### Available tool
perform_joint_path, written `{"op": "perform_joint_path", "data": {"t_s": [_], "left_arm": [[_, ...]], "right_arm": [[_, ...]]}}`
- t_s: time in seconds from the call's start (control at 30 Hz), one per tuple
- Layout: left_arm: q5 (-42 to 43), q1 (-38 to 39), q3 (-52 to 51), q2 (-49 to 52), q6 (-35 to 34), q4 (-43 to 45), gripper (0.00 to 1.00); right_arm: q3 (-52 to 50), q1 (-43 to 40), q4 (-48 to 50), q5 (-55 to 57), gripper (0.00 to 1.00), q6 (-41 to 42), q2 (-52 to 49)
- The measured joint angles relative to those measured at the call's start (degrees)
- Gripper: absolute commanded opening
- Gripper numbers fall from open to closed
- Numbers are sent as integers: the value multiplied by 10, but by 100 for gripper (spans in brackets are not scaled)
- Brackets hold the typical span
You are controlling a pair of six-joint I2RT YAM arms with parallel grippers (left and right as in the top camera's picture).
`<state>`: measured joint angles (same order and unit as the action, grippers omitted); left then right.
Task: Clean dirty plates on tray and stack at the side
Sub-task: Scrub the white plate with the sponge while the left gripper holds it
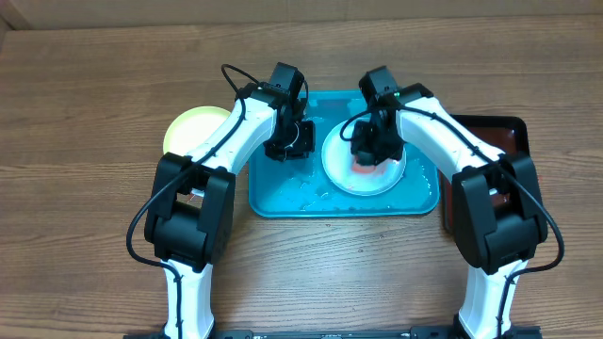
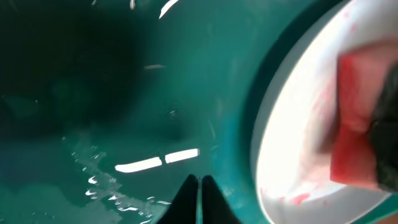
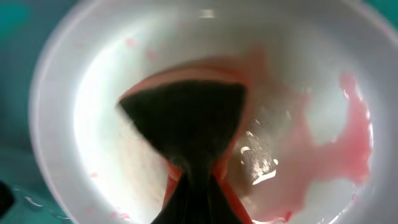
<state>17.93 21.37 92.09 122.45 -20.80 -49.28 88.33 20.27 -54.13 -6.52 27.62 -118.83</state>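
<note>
A white plate (image 1: 337, 166) (image 3: 87, 106) smeared with thin red sauce (image 3: 348, 146) lies on the right half of the turquoise tray (image 1: 283, 196). My right gripper (image 1: 373, 155) (image 3: 198, 186) is shut on a red sponge with a dark scouring face (image 3: 186, 118), which presses on the plate's middle. The left wrist view shows the same sponge (image 2: 357, 124) on the plate (image 2: 292, 137). My left gripper (image 1: 288, 146) (image 2: 200, 182) is low over the wet tray floor (image 2: 124, 93), just left of the plate, its fingers nearly touching and holding nothing. A cream plate with a green rim (image 1: 191, 128) sits on the table left of the tray.
A dark red-brown tray with a black rim (image 1: 495, 132) stands right of the turquoise tray, partly under my right arm. Water droplets and film (image 1: 311, 193) cover the tray floor near its front edge. Bare wooden table surrounds everything.
</note>
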Motion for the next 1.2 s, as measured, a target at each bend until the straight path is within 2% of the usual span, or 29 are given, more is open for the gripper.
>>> {"op": "perform_joint_path", "data": {"t_s": [0.13, 0.27, 0.47, 0.73, 1.03, 1.2], "left_arm": [[34, 0, 0, 0, 5, 17, 39], [51, 5, 0, 0, 4, 28, 44], [54, 35, 0, 0, -10, 53, 48], [27, 56, -6, 0, -54, 51, 41], [-34, 56, -7, 0, -98, 32, 47], [-36, 53, 5, 0, -108, 20, 49]], "right_arm": [[6, 1, 3, 0, 4, 0, 0], [6, 2, 2, -1, 4, 1, -4], [6, 3, 2, -1, 4, 2, -7], [6, 4, 1, -1, 4, 2, -8], [6, 4, 1, -1, 4, 2, -8], [6, 4, 3, -1, 4, 2, -8]]}}
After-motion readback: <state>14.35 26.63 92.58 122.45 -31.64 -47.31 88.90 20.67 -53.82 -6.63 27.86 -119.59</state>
